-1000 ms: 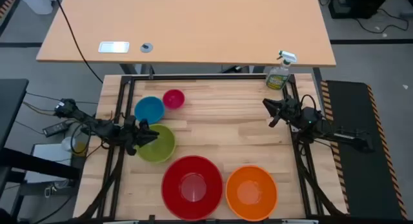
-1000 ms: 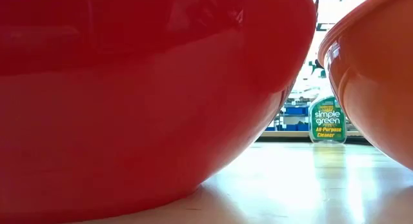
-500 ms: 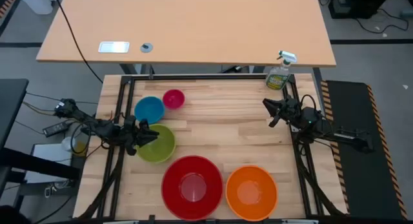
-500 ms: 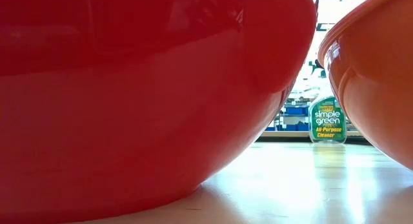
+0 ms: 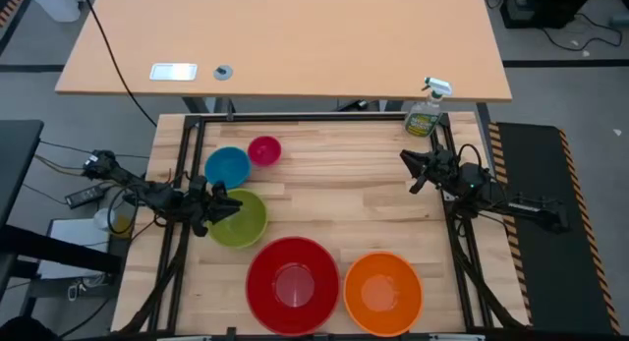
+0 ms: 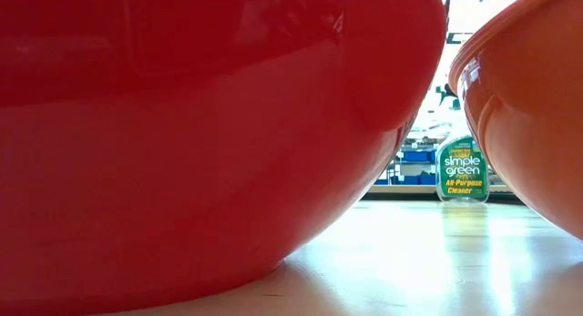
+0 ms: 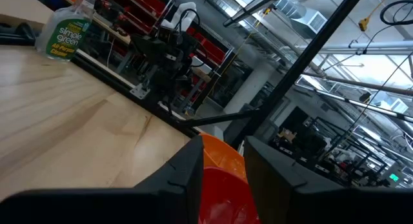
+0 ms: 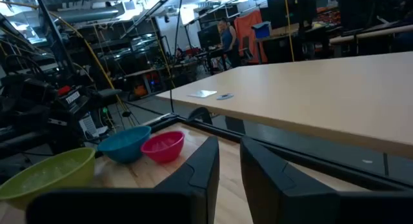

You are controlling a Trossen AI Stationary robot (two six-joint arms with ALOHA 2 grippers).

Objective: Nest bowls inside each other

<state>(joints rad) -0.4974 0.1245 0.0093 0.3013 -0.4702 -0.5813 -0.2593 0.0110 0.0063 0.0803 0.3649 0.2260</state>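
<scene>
Five bowls stand apart on their bases on the wooden table (image 5: pixel 344 184). The blue bowl (image 5: pixel 228 166) and the pink bowl (image 5: pixel 264 150) are at the far left. The lime green bowl (image 5: pixel 246 220) sits in front of them. The big red bowl (image 5: pixel 292 284) and the orange bowl (image 5: pixel 382 293) are at the near edge. My left gripper (image 5: pixel 222 205) hangs level above the lime bowl's left rim, open with a narrow gap and nothing in it. My right gripper (image 5: pixel 408 165) hangs at the right side, slightly open and empty.
A green spray bottle (image 5: pixel 426 113) stands at the table's far right corner. A second, larger table (image 5: pixel 285 46) lies behind the far edge. The black frame rails (image 5: pixel 187 154) run along the left and right sides. Bare wood lies in the middle.
</scene>
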